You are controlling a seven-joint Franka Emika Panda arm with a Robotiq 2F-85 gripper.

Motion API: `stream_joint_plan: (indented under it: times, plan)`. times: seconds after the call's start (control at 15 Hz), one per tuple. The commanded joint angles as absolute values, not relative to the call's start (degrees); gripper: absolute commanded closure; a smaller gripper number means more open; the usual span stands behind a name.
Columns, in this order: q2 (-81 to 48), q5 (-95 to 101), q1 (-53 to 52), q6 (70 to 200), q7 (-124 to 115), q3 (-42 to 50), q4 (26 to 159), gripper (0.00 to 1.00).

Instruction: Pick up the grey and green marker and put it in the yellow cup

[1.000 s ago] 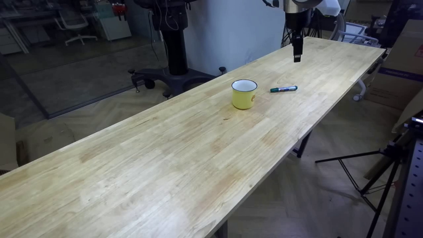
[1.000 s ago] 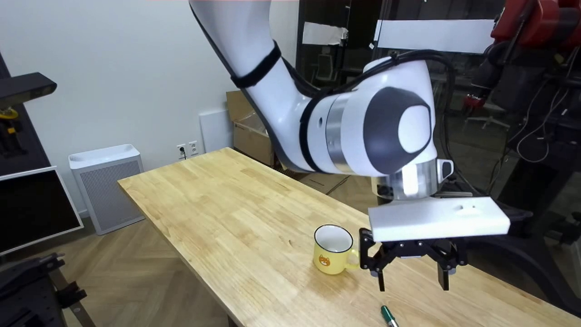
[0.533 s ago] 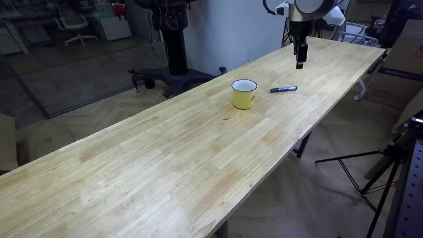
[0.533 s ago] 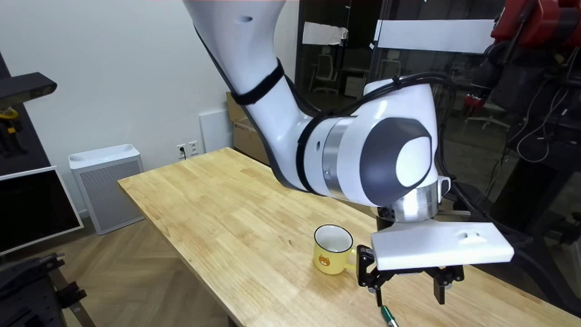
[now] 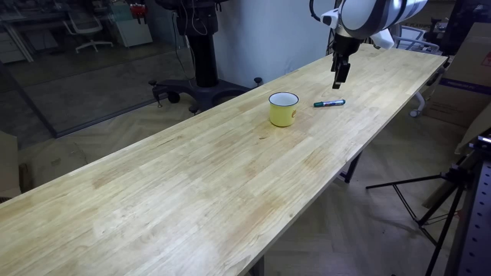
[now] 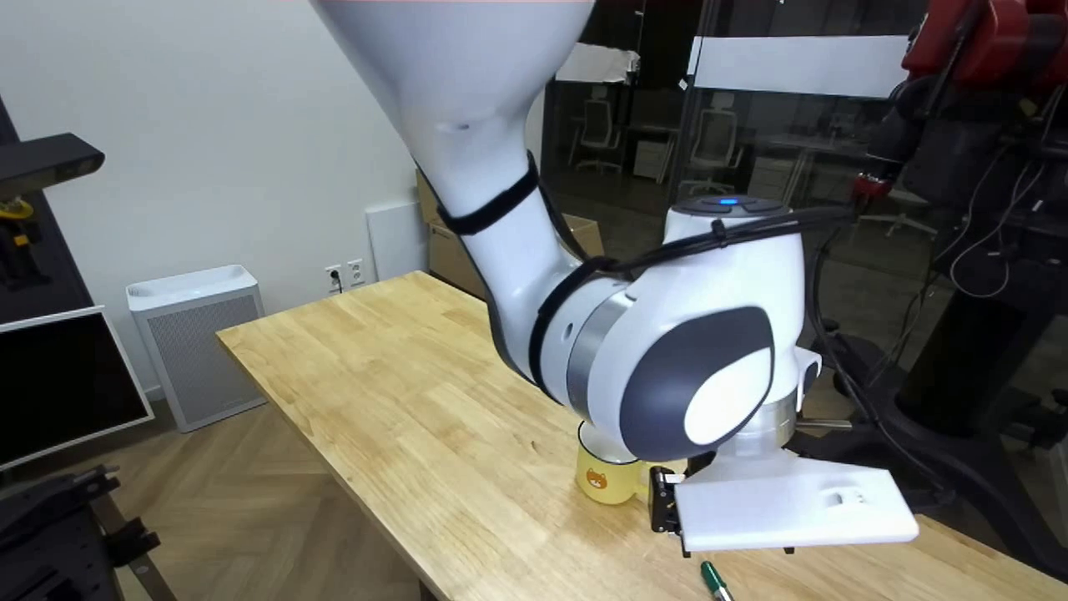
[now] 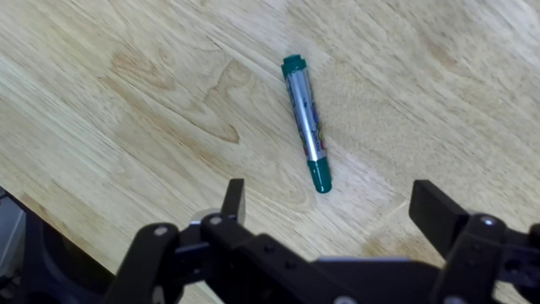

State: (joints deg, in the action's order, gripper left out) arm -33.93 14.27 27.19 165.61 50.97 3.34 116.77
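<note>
The wrist view shows the tool [image 7: 328, 202], jaws apart, and the whole grey and green marker [image 7: 307, 122] lying ahead. Only the exterior views show the yellow cup [image 5: 283, 113], near the tool.

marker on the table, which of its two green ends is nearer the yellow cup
The longer, rounded green end of the marker is nearer the yellow cup; the opposite end, farther off, is shorter with a stepped tip.
</note>
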Motion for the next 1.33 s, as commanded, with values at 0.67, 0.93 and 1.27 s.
stream_joint_plan:
  times: [0.67,0.93,1.27]
  plan:
    - [-42.18,5.84,44.32,166.94,67.50,-8.59,113.59,0.00]
    - [-44.62,6.25,44.00,164.65,70.58,-7.93,110.07,0.00]
    - [-46.79,6.43,42.13,161.55,73.28,-6.95,105.16,0.00]
